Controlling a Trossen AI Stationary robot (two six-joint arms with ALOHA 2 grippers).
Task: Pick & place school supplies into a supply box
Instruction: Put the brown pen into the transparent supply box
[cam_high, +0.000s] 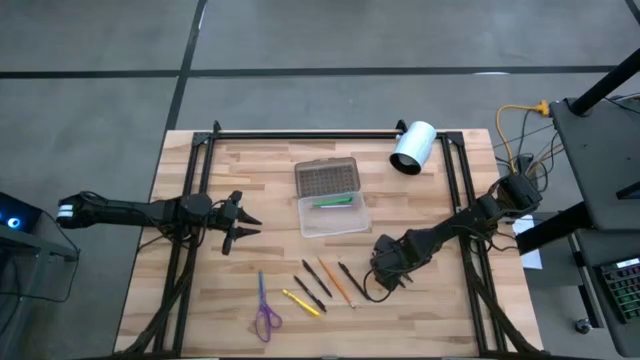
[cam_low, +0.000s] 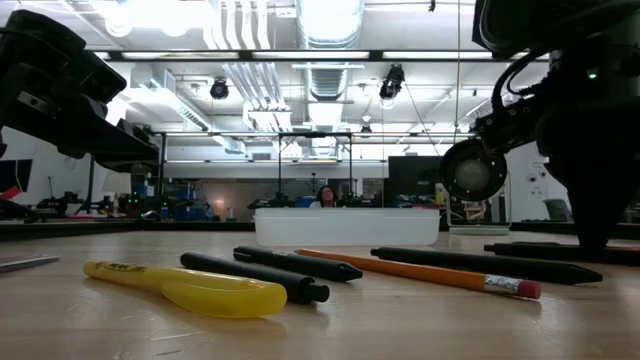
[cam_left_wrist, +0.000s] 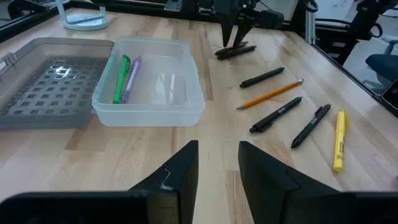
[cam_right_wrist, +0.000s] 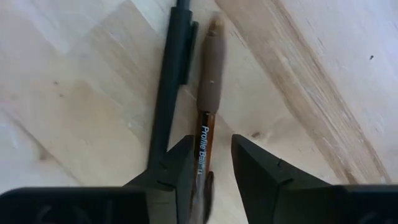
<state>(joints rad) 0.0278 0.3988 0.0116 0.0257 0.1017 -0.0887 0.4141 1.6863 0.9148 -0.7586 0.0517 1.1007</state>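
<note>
My right gripper (cam_right_wrist: 210, 163) points straight down at the table's near right, open. Its fingers stand on either side of a brown pen (cam_right_wrist: 208, 93) lying flat on the wood, with a black pen (cam_right_wrist: 169, 81) close beside it. Further left lie more black pens (cam_left_wrist: 277, 114), an orange pencil (cam_left_wrist: 270, 94), a yellow pen (cam_left_wrist: 339, 140) and purple-handled scissors (cam_high: 265, 312). The clear supply box (cam_high: 333, 215) sits mid-table with its grey lid (cam_high: 327, 177) laid open on the far side; a green pen (cam_left_wrist: 120, 79) and a purple one (cam_left_wrist: 132, 76) lie inside. My left gripper (cam_left_wrist: 219, 162) waits open at the table's left.
A white cylinder (cam_high: 413, 147) lies at the far right, beyond the box. Black frame rails (cam_high: 187, 200) run along both sides of the wooden table. Bare wood lies between the box and the row of pens. A person shows far off in the room behind (cam_low: 325, 195).
</note>
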